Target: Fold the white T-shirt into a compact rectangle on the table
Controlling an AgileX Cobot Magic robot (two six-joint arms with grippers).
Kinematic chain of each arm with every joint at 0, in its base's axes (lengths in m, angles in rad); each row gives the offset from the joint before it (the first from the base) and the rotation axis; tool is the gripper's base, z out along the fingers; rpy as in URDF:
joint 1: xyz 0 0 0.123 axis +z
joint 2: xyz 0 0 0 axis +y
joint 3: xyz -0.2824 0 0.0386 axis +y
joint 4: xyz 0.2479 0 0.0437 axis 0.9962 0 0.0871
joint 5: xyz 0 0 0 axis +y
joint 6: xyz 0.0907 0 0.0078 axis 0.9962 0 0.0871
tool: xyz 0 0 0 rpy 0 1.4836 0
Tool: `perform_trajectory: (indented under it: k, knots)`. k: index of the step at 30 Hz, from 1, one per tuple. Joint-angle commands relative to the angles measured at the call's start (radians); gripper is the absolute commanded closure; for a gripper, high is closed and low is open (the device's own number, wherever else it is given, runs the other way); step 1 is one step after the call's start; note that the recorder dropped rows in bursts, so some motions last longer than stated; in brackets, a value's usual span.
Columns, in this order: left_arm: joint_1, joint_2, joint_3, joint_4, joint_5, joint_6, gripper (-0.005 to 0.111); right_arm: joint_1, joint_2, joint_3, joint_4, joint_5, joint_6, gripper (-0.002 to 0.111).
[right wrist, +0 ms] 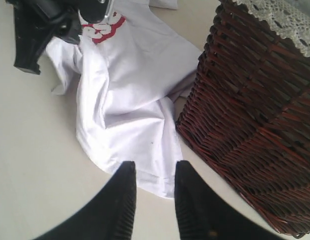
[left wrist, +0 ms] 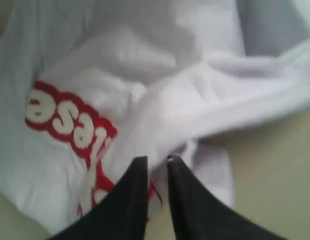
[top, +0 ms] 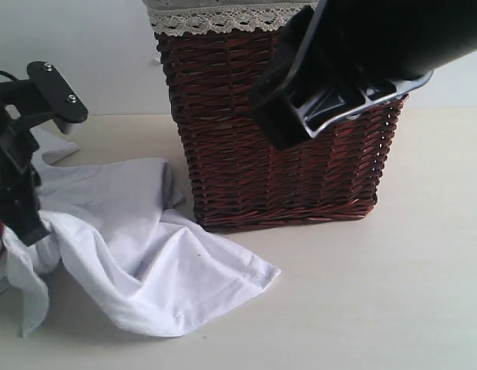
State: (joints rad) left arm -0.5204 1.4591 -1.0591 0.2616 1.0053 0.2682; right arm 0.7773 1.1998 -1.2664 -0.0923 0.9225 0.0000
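While slack on the table (top: 377,293), white T-shirt (top: 146,254) between left gripper (left wrist: 156,160) fingers (left wrist: 129,200).

The white T-shirt (top: 146,247) is soft, matt cloth, creased all over, and carries fuzzy white letters (left wrist: 69,120) edged in red. The basket (top: 253,177) is rough, ribbed wicker in dark red-brown with a slight gloss, topped by a pale lace trim (top: 223,19). The table (top: 377,293) is smooth, matt cream, and the right gripper (right wrist: 155,172) looks like black plastic with a dull sheen.
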Motion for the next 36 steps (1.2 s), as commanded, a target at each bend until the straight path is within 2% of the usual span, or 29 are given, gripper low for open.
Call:
perform_trajectory:
  k: [1, 3, 5, 7, 10, 12, 17, 21, 28, 36]
  knots:
    - [-0.002, 0.050, 0.072, 0.050, -0.251, -0.156, 0.052, -0.006, -0.005, 0.003, 0.002, -0.004, 0.000, 0.080]
    - [-0.002, 0.080, 0.100, 0.114, -0.322, -0.268, 0.042, -0.006, -0.005, 0.003, 0.002, -0.004, 0.000, 0.080]
    - [-0.002, 0.109, 0.116, 0.154, -0.336, -0.333, 0.043, -0.006, -0.005, 0.003, 0.002, -0.004, 0.000, 0.080]
    - [-0.002, 0.118, 0.116, 0.158, -0.286, -0.344, 0.045, -0.006, -0.005, 0.003, 0.002, -0.004, 0.000, 0.080]
    - [-0.002, 0.104, 0.096, 0.154, -0.128, -0.355, 0.053, -0.006, -0.005, 0.003, 0.002, -0.004, 0.000, 0.080]
    - [-0.002, 0.071, 0.095, 0.112, -0.007, -0.355, 0.058, -0.006, -0.005, 0.003, 0.002, -0.006, 0.000, 0.080]
    - [-0.007, -0.016, 0.148, -0.175, 0.214, -0.334, 0.060, -0.006, -0.005, 0.003, 0.002, -0.006, 0.000, 0.080]
    - [-0.050, -0.068, 0.233, -0.214, 0.216, -0.321, 0.060, -0.006, -0.005, 0.003, 0.002, -0.002, 0.000, 0.080]
    - [-0.051, -0.045, 0.402, -0.218, 0.025, -0.348, 0.060, -0.006, -0.005, 0.003, 0.002, 0.006, 0.000, 0.080]
    - [-0.051, 0.068, 0.424, -0.222, -0.262, -0.374, 0.060, -0.006, -0.005, 0.003, 0.002, 0.004, 0.000, 0.080]
